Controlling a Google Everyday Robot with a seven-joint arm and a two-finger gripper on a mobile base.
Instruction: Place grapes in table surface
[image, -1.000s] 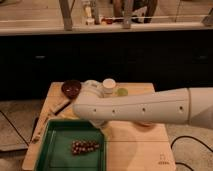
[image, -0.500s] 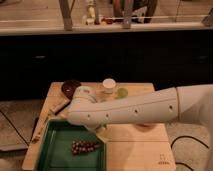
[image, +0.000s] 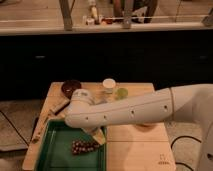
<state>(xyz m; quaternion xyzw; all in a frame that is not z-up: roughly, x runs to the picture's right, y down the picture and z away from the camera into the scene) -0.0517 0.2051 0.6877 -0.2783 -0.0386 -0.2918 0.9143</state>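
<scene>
Grapes (image: 84, 146), a small dark reddish-purple bunch, lie inside the green tray (image: 52, 152) near its right wall, and the tray sits on the front left part of the light wooden counter (image: 135, 150). The bunch does not touch the bare wood. The robot's white arm (image: 130, 111) reaches across the counter from the right, bending down at its left end over the tray. The gripper (image: 96, 136) hangs above and to the right of the grapes, close to the tray's right edge; whether its jaws are apart or together cannot be told, nor whether it touches the bunch. Behind the arm, toward the far edge of the counter, stand a dark brown bowl (image: 71, 87), a white cup (image: 108, 84) and a small lime-green round thing (image: 121, 93). A small dark logo mark (image: 162, 161) sits near the counter's front right corner.
</scene>
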